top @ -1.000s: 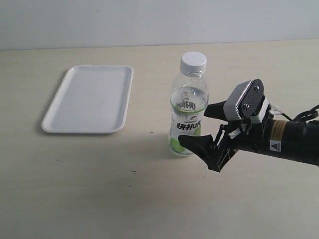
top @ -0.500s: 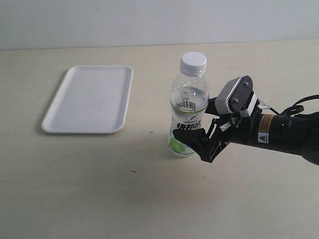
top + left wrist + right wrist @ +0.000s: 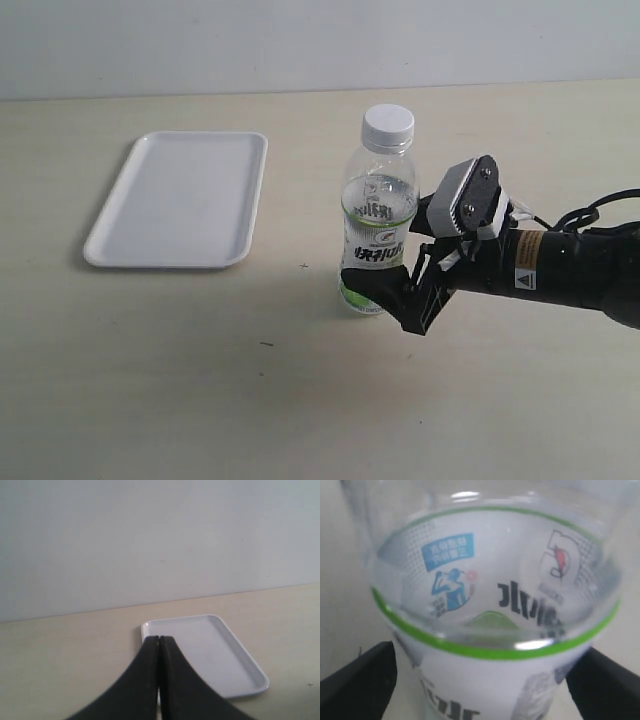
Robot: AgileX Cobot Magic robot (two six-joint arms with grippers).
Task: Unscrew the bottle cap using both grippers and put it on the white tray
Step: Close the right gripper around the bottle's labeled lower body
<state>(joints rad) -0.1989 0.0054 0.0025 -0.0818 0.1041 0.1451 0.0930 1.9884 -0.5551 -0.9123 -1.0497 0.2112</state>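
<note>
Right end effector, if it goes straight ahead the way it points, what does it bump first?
The bottle. It stands between the open fingers of the right end effector, filling the wrist view, so hardly any gap seems left, though depth is unclear.

Exterior high over table (image 3: 200,400), shares white tray (image 3: 180,200) with low left wrist, bottle (image 3: 378,225) with close right wrist

Just a plain pale beige tabletop (image 3: 150,400) filling most of the exterior view, matte and pretty clean-looking. Backed by a bare whitish wall (image 3: 300,40) along the far edge. Only blemishes: a tiny dark cross-shaped mark (image 3: 303,266) around mid-table and a short dark fleck (image 3: 265,344) a bit nearer the camera, apart from each other.
</note>
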